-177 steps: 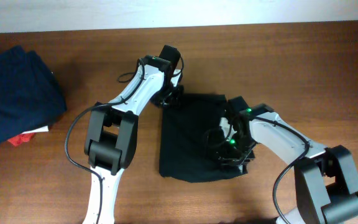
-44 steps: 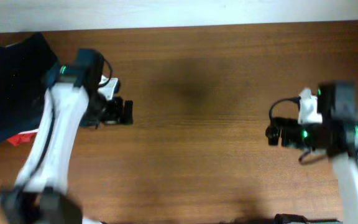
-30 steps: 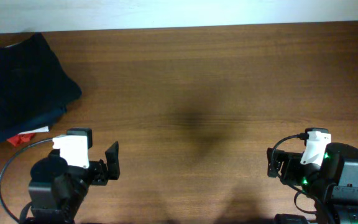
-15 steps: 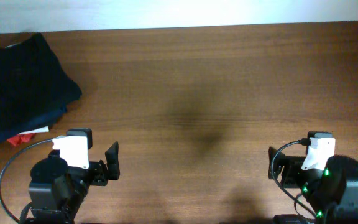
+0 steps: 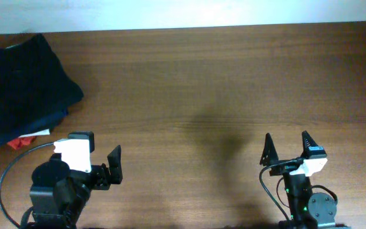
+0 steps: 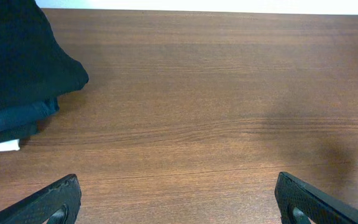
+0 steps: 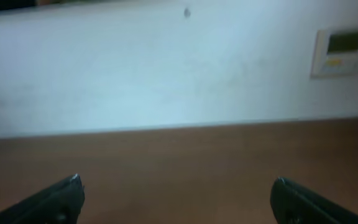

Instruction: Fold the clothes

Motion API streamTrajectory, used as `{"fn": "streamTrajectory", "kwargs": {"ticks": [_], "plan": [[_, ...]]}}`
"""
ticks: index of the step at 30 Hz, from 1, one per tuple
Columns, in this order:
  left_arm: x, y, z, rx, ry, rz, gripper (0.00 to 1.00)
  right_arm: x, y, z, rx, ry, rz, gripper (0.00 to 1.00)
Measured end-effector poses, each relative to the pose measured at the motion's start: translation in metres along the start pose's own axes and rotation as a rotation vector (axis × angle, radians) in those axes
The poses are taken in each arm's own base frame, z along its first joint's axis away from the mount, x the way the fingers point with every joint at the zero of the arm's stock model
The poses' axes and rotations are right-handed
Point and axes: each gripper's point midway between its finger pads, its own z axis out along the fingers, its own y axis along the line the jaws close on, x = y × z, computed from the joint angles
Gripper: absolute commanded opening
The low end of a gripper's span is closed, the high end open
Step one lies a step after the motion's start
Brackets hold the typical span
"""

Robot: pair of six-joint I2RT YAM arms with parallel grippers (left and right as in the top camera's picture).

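So the clothes point(image 5: 24, 83) sit at the far left of the table point(image 5: 202, 76), near its back edge. It's one black, matte bundle lying on top of the navy pile point(image 5: 18, 130). In the left wrist view the black layer bulges out over the bluer layers under it. A white piece point(image 5: 38, 133) and a red piece point(image 5: 18, 144) poke out from under the pile's near edge. I can't tell how neat the fold is, it's just a dark lump from above.

The left gripper point(image 6: 176, 186) is down at the near edge of the table, well apart from the pile and off to its right. Its wrist view shows both fingers point(image 6: 55, 199) at the bottom corners of the shot, spread wide. Only bare wood is between them, so it's gripping nothing and touching no fabric.

The right gripper point(image 5: 286, 143) is way over on the other side at the near edge, nowhere near the clothes. From above, its two black prongs stand apart in a wide V. Its own camera is blurry and looks across the table at a pale wall point(image 7: 166, 68) with a small panel point(image 7: 344, 50) on it. Those jaws are splayed too, with nothing in them.
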Motion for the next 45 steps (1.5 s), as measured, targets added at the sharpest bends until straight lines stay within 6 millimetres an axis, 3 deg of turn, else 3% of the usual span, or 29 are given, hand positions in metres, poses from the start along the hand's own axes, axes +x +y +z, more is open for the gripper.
{"fn": "streamTrajectory", "kwargs": {"ticks": [5,25,31,37,42,45], "plan": [[0.0,0.0,0.0,0.0,0.002,0.0,0.99,0.05,-0.002,0.0,-0.013,0.151,-0.052,0.99],[0.0,0.0,0.0,0.0,0.001,0.0,0.99,0.05,-0.001,0.0,-0.018,0.15,-0.06,0.99],[0.027,0.017,-0.001,-0.074,-0.078,0.026,0.99,0.05,-0.001,0.0,-0.021,0.149,-0.063,0.99],[0.05,0.023,0.036,-0.074,-0.319,0.059,0.99,0.049,-0.001,0.0,-0.021,0.148,-0.068,0.99],[0.045,0.024,0.056,-0.064,-0.525,0.069,0.99,0.049,-0.001,0.0,-0.021,0.147,-0.07,0.98],[0.054,0.024,0.066,-0.052,-0.527,0.073,0.99,0.049,-0.001,0.0,-0.022,0.147,-0.071,0.99]]}}
